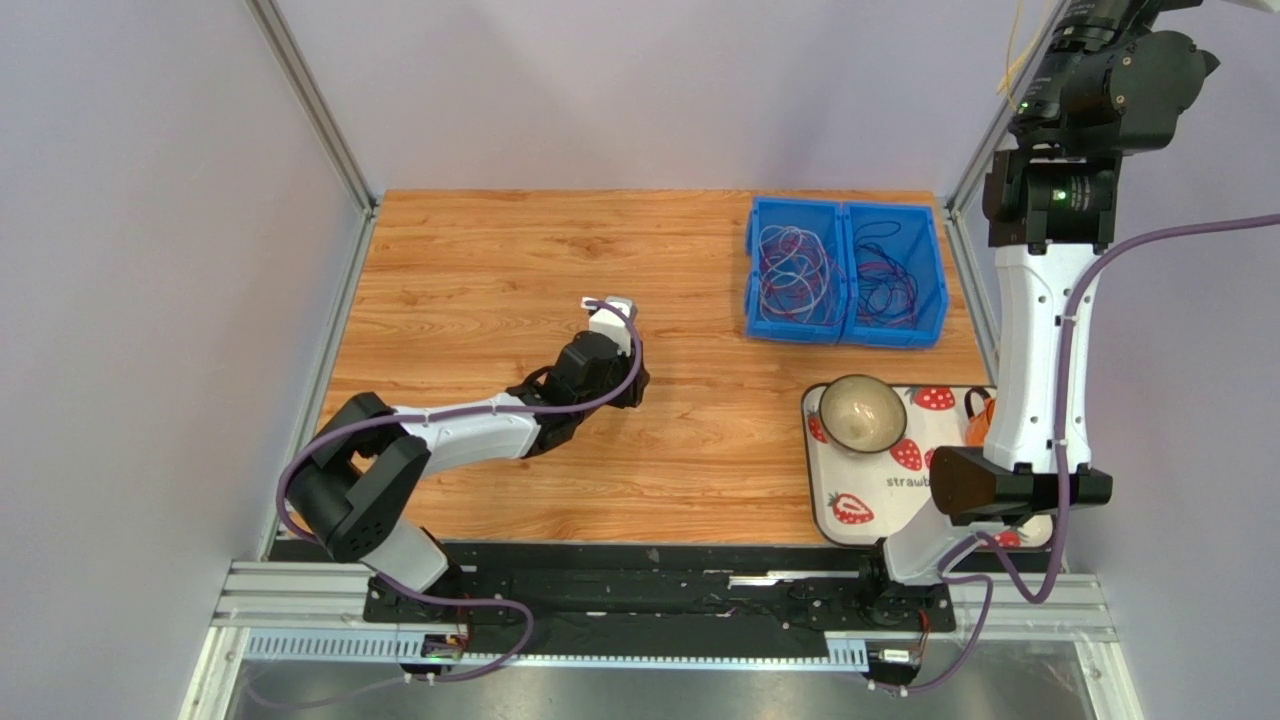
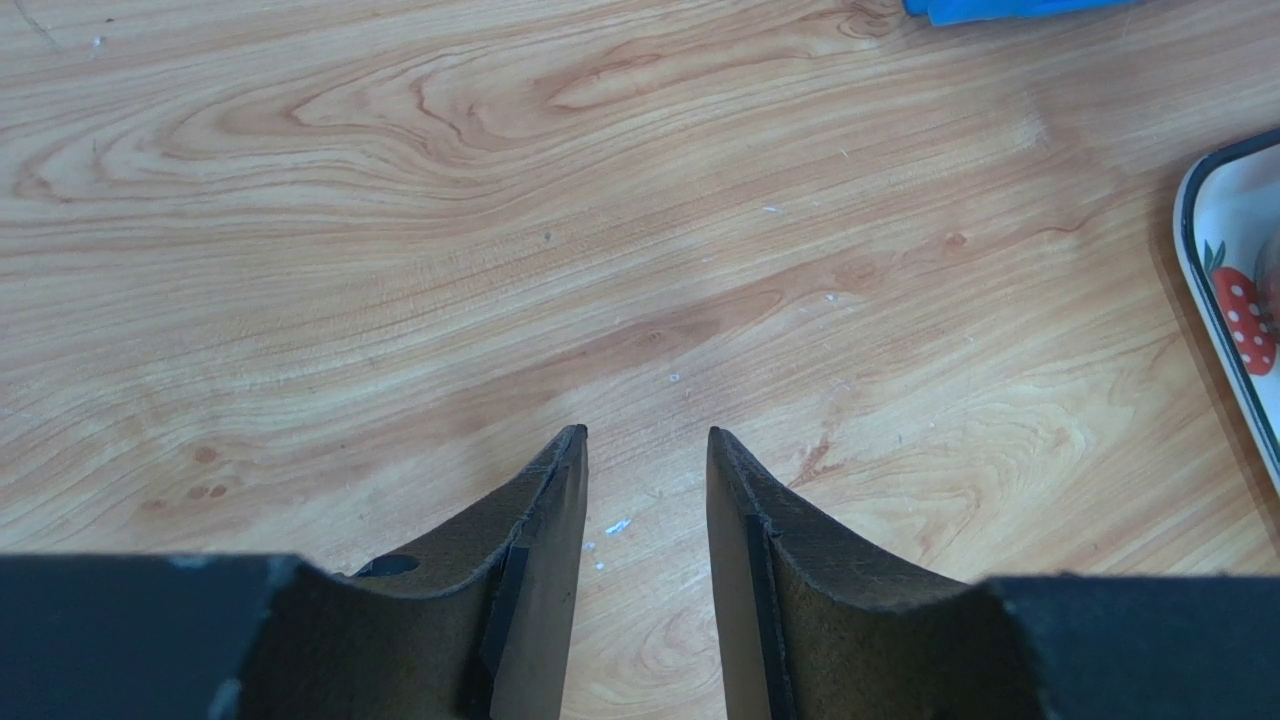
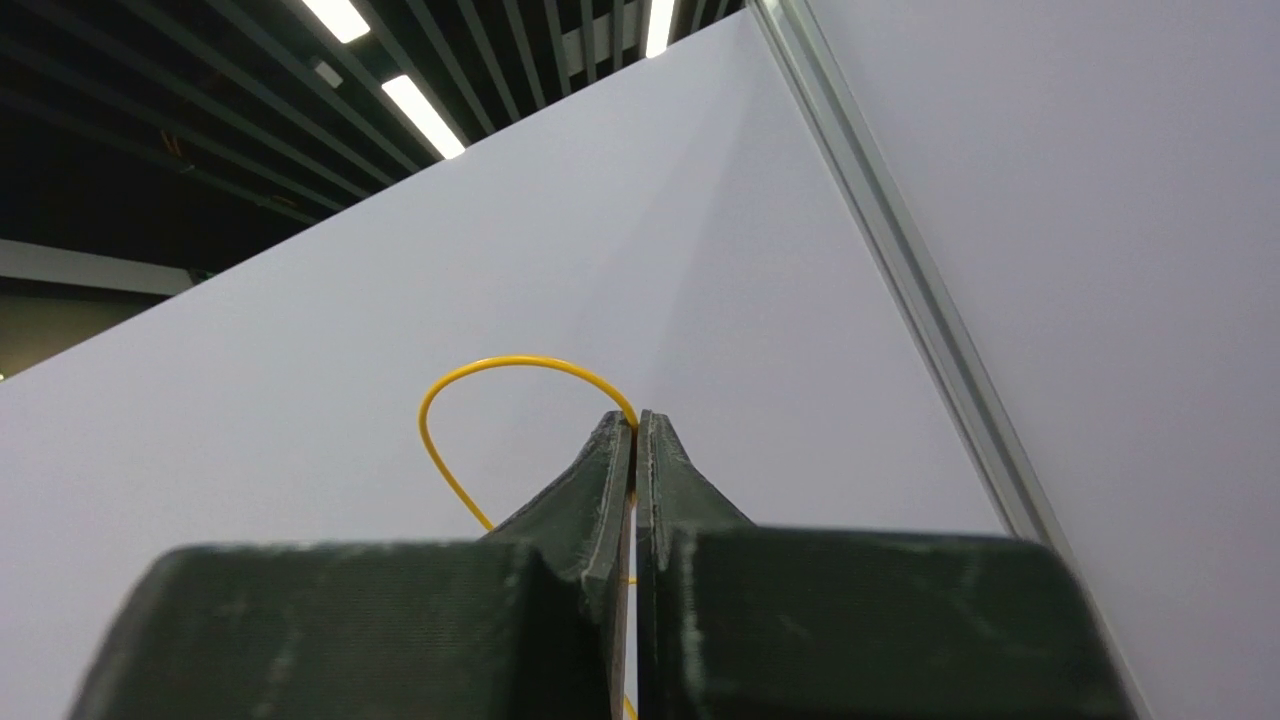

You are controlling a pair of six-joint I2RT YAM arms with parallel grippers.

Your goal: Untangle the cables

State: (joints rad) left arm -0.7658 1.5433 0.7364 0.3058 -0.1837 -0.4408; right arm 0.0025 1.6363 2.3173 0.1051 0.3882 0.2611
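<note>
High at two o'clock in the top view, the right arm is reared right up off the table (image 1: 496, 255). Its right gripper (image 3: 634, 428) has the fingers pressed tight together, pinching a yellow cable (image 3: 496, 368). From the wrist view that cable arcs up and out to ten o'clock of the fingertips, against the pale wall. From above, only a thin yellow strand (image 1: 1020, 45) shows beside the arm.

The rest of the cables (image 1: 796, 270) lie in the blue bin (image 1: 781, 332) at one o'clock on the table. These are loose loops of white, red and purple, in both compartments.

Just toward eleven o'clock from the table's centre, the left gripper (image 2: 646, 443) hangs low over bare wood. Its fingers are spread, with nothing between them.

At four o'clock sits a strawberry-print tray (image 1: 879, 483) with a bowl (image 1: 861, 413) on it.
</note>
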